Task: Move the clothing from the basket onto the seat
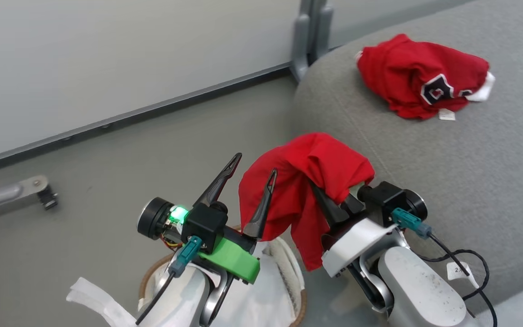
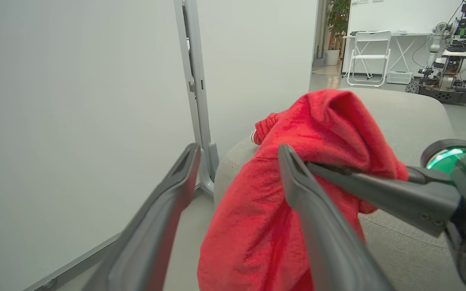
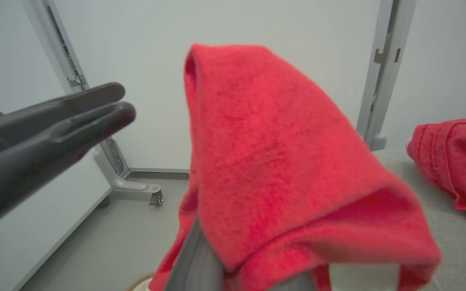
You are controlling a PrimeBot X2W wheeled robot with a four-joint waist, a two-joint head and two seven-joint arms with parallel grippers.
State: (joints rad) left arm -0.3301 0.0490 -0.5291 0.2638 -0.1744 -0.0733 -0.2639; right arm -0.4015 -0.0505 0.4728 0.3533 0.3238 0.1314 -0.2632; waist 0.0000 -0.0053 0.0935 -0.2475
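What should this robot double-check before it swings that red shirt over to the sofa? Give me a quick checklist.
1. Right claw shut on the hanging red garment: ok.
2. Left claw open: ok.
3. Left claw free of the cloth: cannot tell; they overlap in the head view.
4. Garment's hem clear of the basket: cannot tell.
5. Bare sofa beside the other garment: ok.
6. Basket emptied: cannot tell; the arms hide its inside.
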